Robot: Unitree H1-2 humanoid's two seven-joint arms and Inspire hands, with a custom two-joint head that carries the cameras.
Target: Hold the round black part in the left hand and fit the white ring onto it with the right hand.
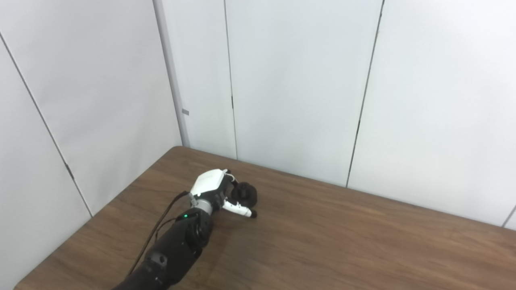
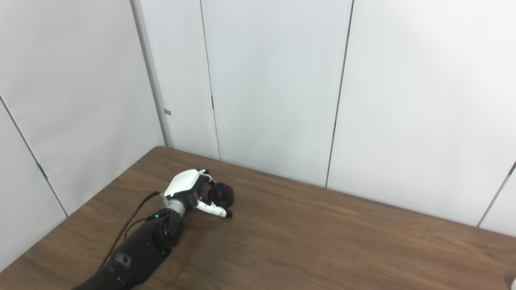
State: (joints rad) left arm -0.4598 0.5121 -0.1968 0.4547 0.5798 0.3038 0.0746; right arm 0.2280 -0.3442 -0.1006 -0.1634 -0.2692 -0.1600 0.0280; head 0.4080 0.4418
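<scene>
We have our left hand (image 1: 219, 192) at the black part (image 1: 244, 193) near the table's (image 1: 342, 241) far left corner, fingers curled around it, thumb below. It looks stiff, light and smooth, best gripped around its rim. Only a small edge of the white ring and no right hand in sight.

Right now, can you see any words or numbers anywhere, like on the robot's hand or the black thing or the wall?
No words or numbers can be read in either view.
left hand: white cover, no lettering visible.
round black part: plain black, no markings visible.
Small grey tag on the wall strip: too small to read, if it bears text at all.
table: bare wood grain, no labels.
</scene>
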